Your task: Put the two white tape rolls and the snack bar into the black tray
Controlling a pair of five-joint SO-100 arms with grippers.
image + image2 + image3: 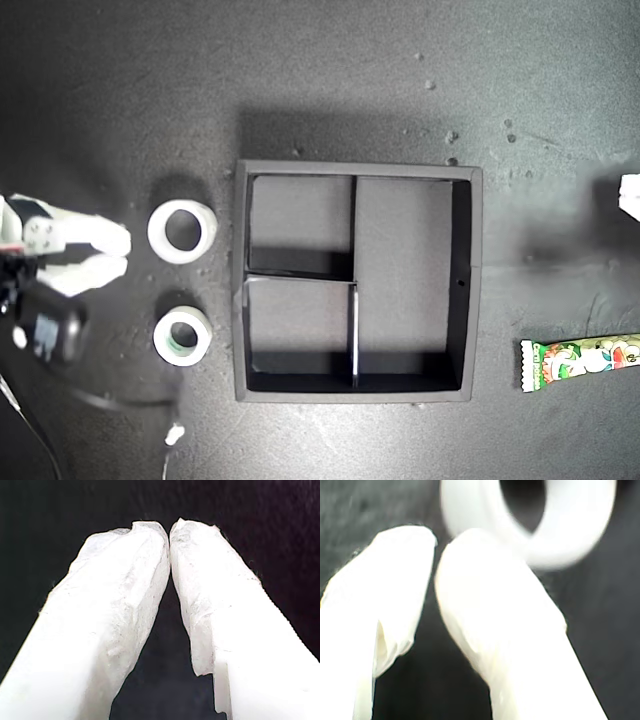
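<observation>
The tray [466,290] is sitting on the dark table [330,80], all three compartments showing bare floor. The plain roll [182,231] is lying flat just beside the tray, on the side toward the exterior view's left. The green-core roll [182,336] is lying flat near the same wall of the tray, apart from the plain roll. The bar [580,362] is lying well apart from the tray on the opposite side, running off the exterior view's right edge.

My second gripper [122,250] is hovering beyond the plain roll from the tray, its tips close together with a narrow gap and holding nothing. In the second wrist view the gripper [436,555] is pointing at the plain roll [570,540], one fingertip overlapping its rim; contact cannot be determined.

My first gripper [170,530] is showing its tips touching, gripping nothing, over dark surface. A white part [630,196] is showing at the exterior view's right edge, above the bar.
</observation>
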